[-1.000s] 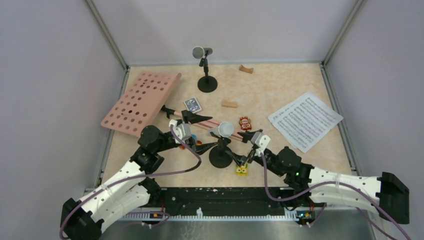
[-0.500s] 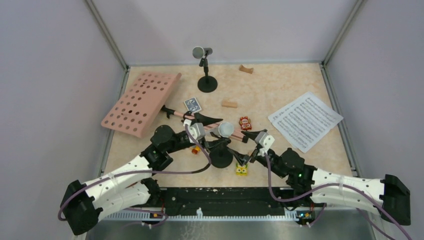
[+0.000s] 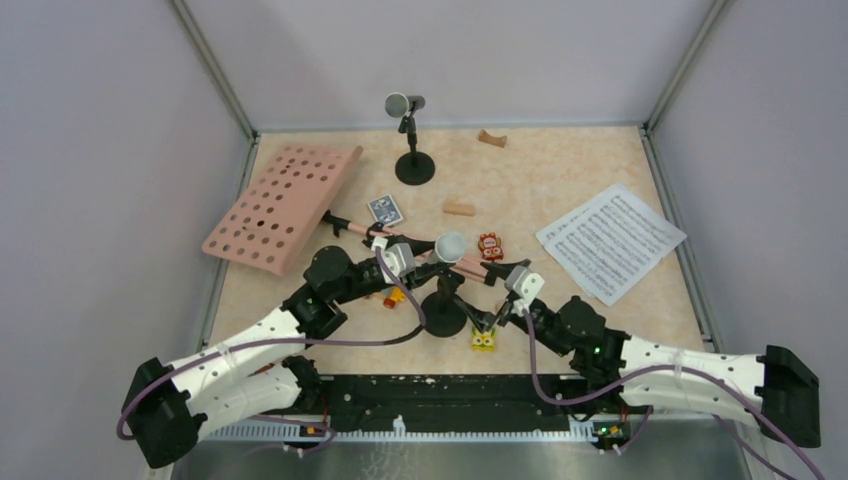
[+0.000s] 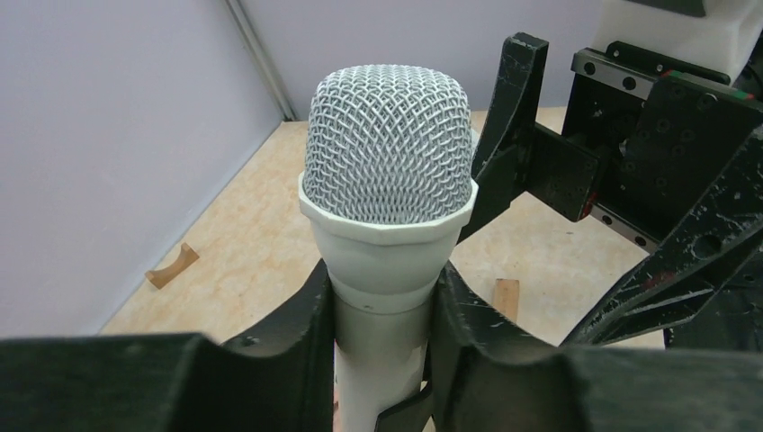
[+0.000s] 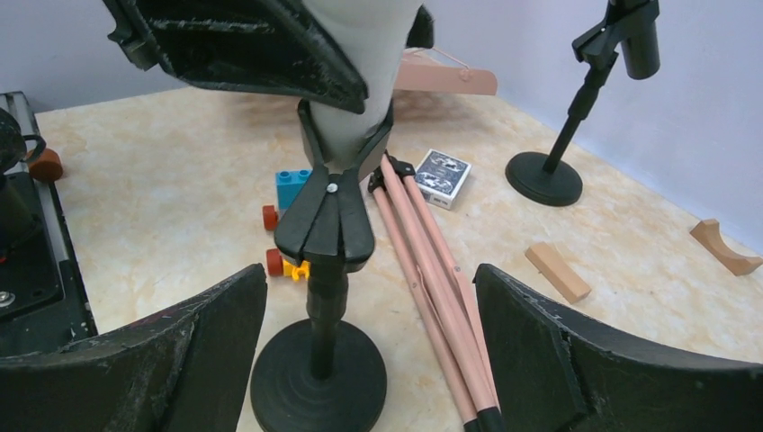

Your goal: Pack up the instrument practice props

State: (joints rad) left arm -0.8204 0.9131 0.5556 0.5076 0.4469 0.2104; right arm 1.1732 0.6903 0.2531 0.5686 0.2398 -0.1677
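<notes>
The white microphone [image 3: 451, 245] [image 4: 389, 180] stands in the clip of the near black mic holder [image 3: 443, 318] [image 5: 318, 378]. My left gripper [image 3: 436, 254] [image 4: 382, 301] is shut on the microphone's body just below its mesh head. My right gripper [image 3: 480, 296] [image 5: 369, 306] stands open, its fingers on either side of the holder's stem and the pink tripod legs [image 5: 432, 270]. The dark microphone [image 3: 404, 103] sits in the far holder [image 3: 414, 165]. The pink perforated music desk [image 3: 282, 205] lies at the left. White sheet-music pages [image 3: 610, 240] lie at the right.
A blue card box [image 3: 385, 209] and a wooden block [image 3: 459, 208] lie mid-table, with a curved block [image 3: 491, 138] at the back. Small toys lie around the near holder: yellow [image 3: 484, 341], red [image 3: 490, 245], orange [image 3: 394, 296]. Walls enclose three sides.
My left gripper moved right to the white microphone and closed on it. My right gripper stayed open beside the holder, shifting only slightly.
</notes>
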